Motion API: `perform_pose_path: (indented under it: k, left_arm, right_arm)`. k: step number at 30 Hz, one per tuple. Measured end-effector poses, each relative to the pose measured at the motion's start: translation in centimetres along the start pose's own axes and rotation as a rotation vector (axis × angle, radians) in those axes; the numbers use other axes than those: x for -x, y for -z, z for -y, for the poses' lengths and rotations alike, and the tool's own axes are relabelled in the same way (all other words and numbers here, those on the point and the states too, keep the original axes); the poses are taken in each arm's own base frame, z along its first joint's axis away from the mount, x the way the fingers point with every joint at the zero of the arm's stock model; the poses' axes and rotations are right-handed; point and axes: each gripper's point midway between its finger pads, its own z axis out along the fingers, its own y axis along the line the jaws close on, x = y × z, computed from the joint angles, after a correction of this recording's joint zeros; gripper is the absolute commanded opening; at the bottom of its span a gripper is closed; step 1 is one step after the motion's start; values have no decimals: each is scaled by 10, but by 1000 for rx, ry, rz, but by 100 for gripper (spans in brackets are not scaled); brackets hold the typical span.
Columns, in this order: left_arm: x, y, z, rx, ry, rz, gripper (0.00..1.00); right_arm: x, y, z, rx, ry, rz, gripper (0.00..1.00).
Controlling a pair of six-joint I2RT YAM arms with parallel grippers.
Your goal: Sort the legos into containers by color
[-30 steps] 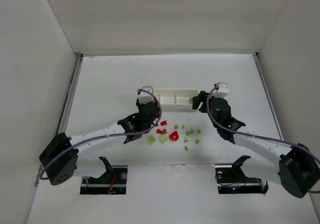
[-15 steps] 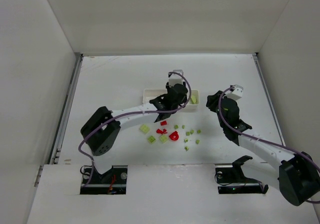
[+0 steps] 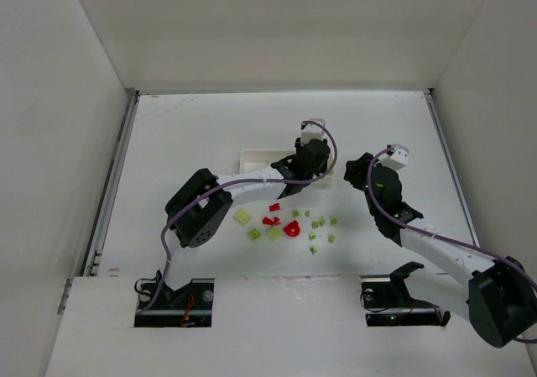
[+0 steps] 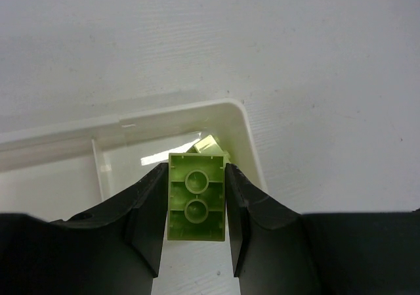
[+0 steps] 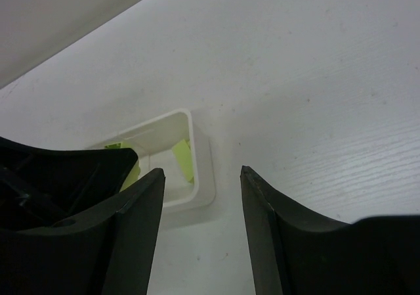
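Observation:
My left gripper (image 3: pixel 312 156) is shut on a light green lego (image 4: pixel 195 196), held underside up just above the right end compartment of the white tray (image 4: pixel 249 137). Another green lego (image 4: pixel 209 144) lies in that compartment; it also shows in the right wrist view (image 5: pixel 182 158). My right gripper (image 3: pixel 356 170) is open and empty just right of the tray's end (image 5: pixel 201 152), low over the table. Loose legos lie in front of the tray: red ones (image 3: pixel 291 227) in the middle, green ones (image 3: pixel 254 234) on either side.
The left arm (image 3: pixel 243 188) stretches diagonally over the tray (image 3: pixel 252 154) and hides most of it. Small green bricks (image 3: pixel 323 222) are scattered between the two arms. White walls enclose the table on three sides.
My left gripper has swung right from near the tray's left end to its right end, carrying the green lego. My right gripper has backed off the tray's right end to the right.

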Motion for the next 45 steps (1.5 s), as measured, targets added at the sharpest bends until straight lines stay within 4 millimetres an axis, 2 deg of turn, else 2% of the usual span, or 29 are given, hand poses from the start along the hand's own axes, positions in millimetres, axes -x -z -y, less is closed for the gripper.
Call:
perform_pose_path:
  k: [5, 9, 13, 15, 17, 19, 22, 25, 28, 32, 35, 37, 40, 45]
  left_arm:
    - [-5, -4, -5, 8, -9, -11, 52]
    - [-2, -5, -7, 11, -4, -6, 59]
    - [7, 2, -10, 3, 3, 2, 55]
    - [15, 15, -17, -1, 12, 12, 50]
    - [27, 34, -28, -4, 28, 34, 43]
    - [39, 58, -43, -9, 50, 66, 39]
    - [48, 98, -72, -10, 92, 117, 38]
    - [36, 133, -109, 14, 133, 150, 38]
    - [7, 154, -147, 65, 152, 144, 40]
    - [-32, 169, -197, 157, 168, 114, 42]
    - [-42, 177, -222, 205, 194, 125, 43]
    - [-41, 181, -229, 214, 211, 143, 43]
    - [-37, 183, -227, 202, 222, 161, 43]
    - [-38, 183, -226, 195, 224, 162, 43]
  right_arm:
    - [0, 0, 0, 2, -1, 0, 62]
    - [-1, 1, -2, 4, 2, -2, 63]
    - [-9, 3, -9, 25, 23, -22, 41]
    - [-15, 7, -18, 53, 36, -36, 34]
    - [-26, 16, -32, 98, 57, -67, 34]
    - [-42, 30, -51, 165, 85, -116, 40]
    - [-66, 53, -85, 274, 135, -199, 56]
    - [-93, 69, -118, 351, 192, -287, 63]
    - [-123, 72, -142, 375, 244, -375, 64]
    - [-162, 56, -154, 321, 281, -474, 64]
    - [-185, 48, -151, 266, 290, -529, 63]
    - [-196, 45, -146, 231, 280, -557, 63]
    - [-207, 44, -141, 189, 256, -589, 64]
    - [-224, 43, -146, 156, 211, -620, 63]
